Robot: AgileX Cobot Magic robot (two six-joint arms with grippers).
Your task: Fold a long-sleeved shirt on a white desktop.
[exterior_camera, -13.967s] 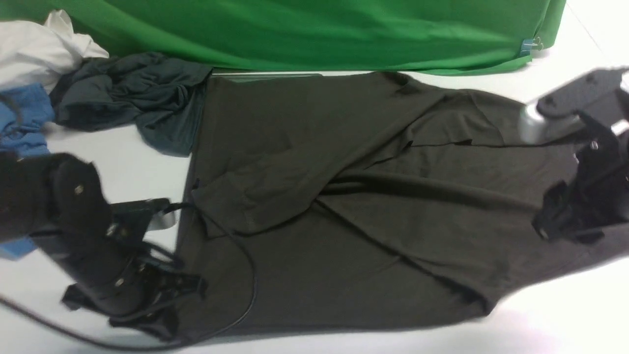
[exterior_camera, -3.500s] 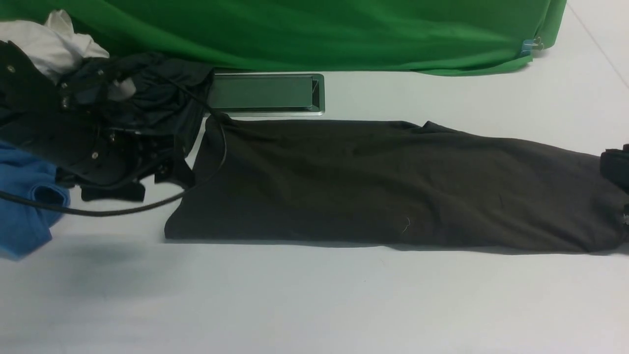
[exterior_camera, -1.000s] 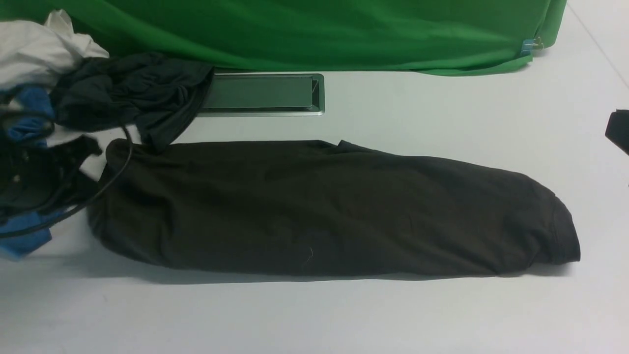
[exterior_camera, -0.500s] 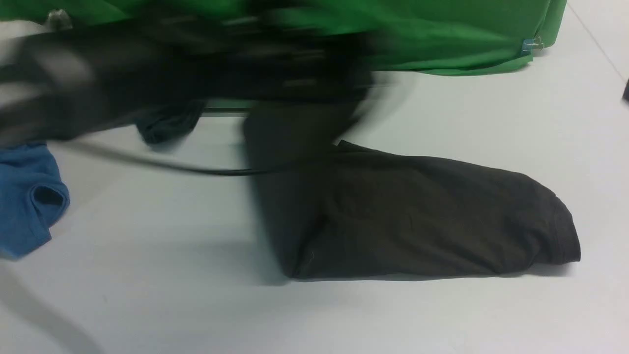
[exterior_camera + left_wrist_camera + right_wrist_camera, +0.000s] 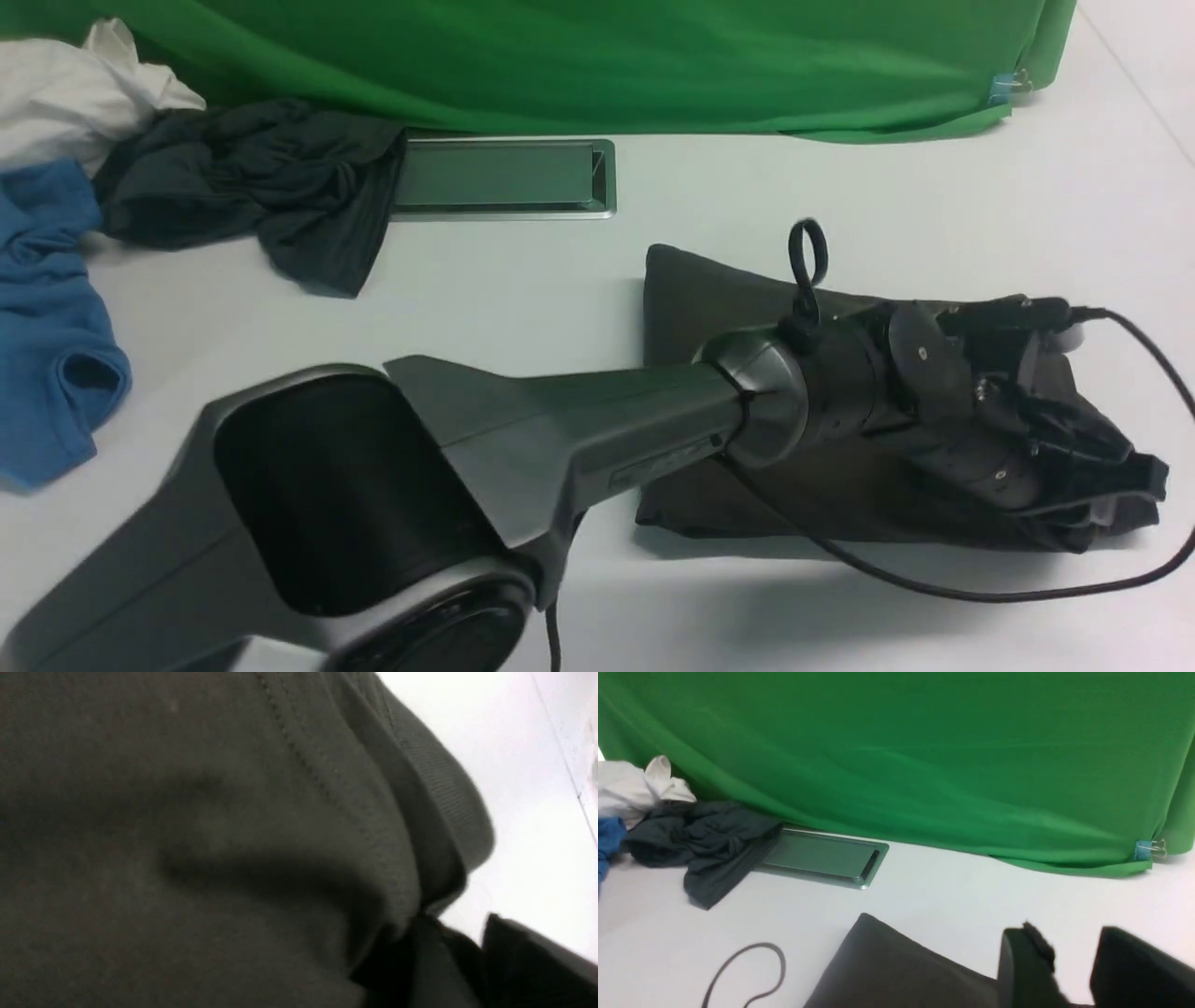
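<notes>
Green cloth (image 5: 597,56) backs the white bench (image 5: 840,187); teal-grey garment (image 5: 252,187) lies left. Left end effector (image 5: 1116,485) overlies the folded shirt (image 5: 700,299), grip unclear; right end effector (image 5: 1069,966) open.

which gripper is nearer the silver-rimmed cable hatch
Judging loosely, right. The right gripper hovers above the desktop facing the cable hatch; the left gripper sits on the long-sleeved shirt's far right end.

We find the folded long-sleeved shirt (image 5: 709,299) at 3 o'clock on the white desktop (image 5: 523,280), cable hatch (image 5: 499,177) at 12, garment pile (image 5: 233,187) at 10.
</notes>
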